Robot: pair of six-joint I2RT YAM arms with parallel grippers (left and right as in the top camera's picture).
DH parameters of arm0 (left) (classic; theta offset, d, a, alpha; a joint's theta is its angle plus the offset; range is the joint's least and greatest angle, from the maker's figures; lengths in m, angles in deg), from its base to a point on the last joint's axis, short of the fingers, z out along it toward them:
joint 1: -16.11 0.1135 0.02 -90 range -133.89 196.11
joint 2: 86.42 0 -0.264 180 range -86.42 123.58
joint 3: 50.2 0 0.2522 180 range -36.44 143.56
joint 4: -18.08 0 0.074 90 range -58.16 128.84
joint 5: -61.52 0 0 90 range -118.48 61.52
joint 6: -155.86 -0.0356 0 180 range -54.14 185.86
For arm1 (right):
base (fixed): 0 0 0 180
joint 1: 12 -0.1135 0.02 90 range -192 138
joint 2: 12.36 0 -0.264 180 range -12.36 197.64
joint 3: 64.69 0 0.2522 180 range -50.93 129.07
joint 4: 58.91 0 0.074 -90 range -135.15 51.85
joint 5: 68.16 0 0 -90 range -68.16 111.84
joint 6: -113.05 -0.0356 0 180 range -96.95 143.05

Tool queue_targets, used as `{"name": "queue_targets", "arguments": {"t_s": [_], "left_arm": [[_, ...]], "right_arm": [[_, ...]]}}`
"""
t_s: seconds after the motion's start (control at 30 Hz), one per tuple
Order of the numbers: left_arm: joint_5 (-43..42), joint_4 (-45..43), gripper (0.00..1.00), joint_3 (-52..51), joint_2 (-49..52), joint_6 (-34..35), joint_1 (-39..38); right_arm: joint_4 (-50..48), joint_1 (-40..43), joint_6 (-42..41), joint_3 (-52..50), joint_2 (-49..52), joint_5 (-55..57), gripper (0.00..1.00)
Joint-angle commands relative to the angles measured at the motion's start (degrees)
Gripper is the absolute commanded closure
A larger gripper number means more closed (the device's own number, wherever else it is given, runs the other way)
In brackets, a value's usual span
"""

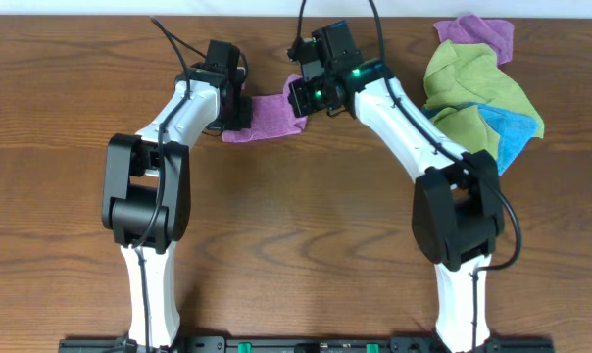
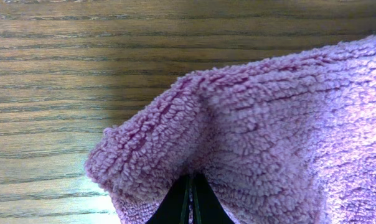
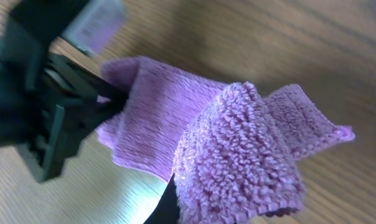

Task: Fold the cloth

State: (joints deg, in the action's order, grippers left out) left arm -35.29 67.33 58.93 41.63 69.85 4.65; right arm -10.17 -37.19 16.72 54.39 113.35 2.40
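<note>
1. Brown wood-grain table (image 1: 296, 255). Carries everything listed. Bare board surrounds the lilac cloth on all sides.

2. Two white-and-black arms. Left arm (image 1: 149, 186) reaches to the lilac cloth's left edge, right arm (image 1: 453, 196) to its right edge. They meet over it from opposite sides, probably so that each takes one end for a fold.

3. Heap of spare cloths, well apart from the lilac cloth, to its right and toward the table's far edge: crumpled lime-green cloth (image 1: 468, 83), blue cloth (image 1: 512, 132) tucked under it, second purple cloth (image 1: 477, 37) at the far end. Set aside, not part of the job.

4. Soft lilac-purple microfibre cloth (image 1: 267, 118), the task item. Lies between the two grippers, bunched and partly lifted, not flat. The right wrist view shows one corner doubled up, pile outward (image 3: 238, 155). Judged mid-fold, the halves not yet laid together.

5. Left gripper (image 2: 191, 202). Clenched on the lilac cloth's left edge, with the fabric humped just past its tips. It likely anchors that end.

6. Right gripper (image 3: 166, 205). Jaws clamped on the lilac cloth's right corner, which is raised off the table, apparently to carry it across.
</note>
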Motion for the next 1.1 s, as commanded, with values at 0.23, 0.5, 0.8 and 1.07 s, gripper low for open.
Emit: {"name": "queue_targets", "arguments": {"t_s": [0.23, 0.5, 0.8, 1.07], "left_arm": [[1.25, 0.24, 0.94, -0.92, -0.72, -0.55, -0.57], [1.27, 0.35, 0.94, -0.68, -0.87, -0.57, -0.68], [1.40, 0.81, 0.94, 2.03, -10.95, -0.57, -0.55], [5.84, 6.95, 0.94, 2.03, -23.32, -0.11, 1.70]], "right_arm": [[-3.30, -4.46, 1.25, 1.22, -3.15, -0.46, 0.99], [-2.75, -4.07, 1.27, 1.31, -3.15, -0.44, 0.99], [-0.79, -2.23, 1.31, 1.31, -3.15, 0.22, 0.98], [0.20, -2.75, 5.77, 1.29, -3.13, 7.02, 0.99]]}}
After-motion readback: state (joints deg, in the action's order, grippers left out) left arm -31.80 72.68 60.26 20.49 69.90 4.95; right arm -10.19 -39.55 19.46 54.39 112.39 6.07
